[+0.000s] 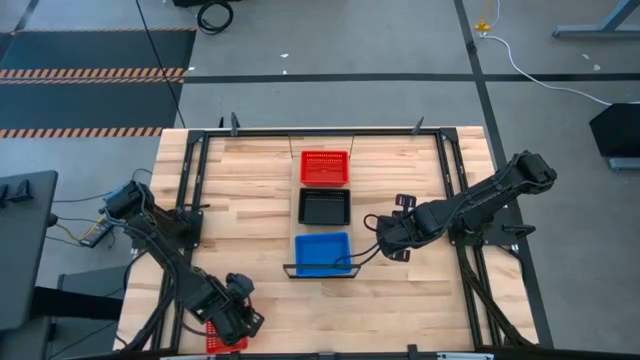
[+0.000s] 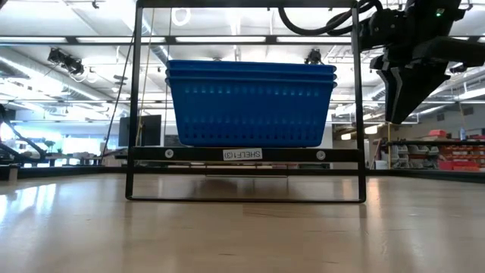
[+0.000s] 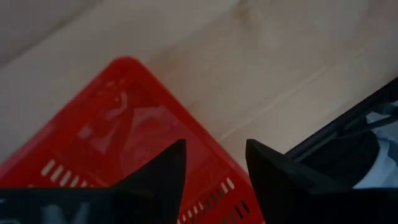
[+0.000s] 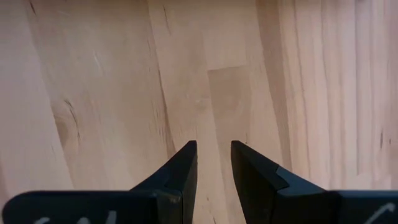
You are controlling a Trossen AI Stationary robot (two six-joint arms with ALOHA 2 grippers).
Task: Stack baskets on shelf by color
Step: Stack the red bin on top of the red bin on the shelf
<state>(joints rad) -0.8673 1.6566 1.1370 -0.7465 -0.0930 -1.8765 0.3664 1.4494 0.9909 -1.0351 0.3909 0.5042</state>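
i find the left gripper [image 3: 214, 171] parted over a red mesh basket [image 3: 118, 140] at the table's [image 1: 250, 200] 7 o'clock, grasping nothing; right gripper [image 4: 213, 165] narrowly parted, empty, at 3 o'clock of the blue basket [image 1: 322, 253] on the shelf [image 1: 320, 272].

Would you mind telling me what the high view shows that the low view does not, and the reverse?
Only the high view shows the red basket and black basket on the shelf, and the left gripper over another red basket at the table's near edge.

Only the low view shows that the blue baskets are a stack and that the frame carries a label.

Both show the blue baskets and the right gripper beside them, empty.
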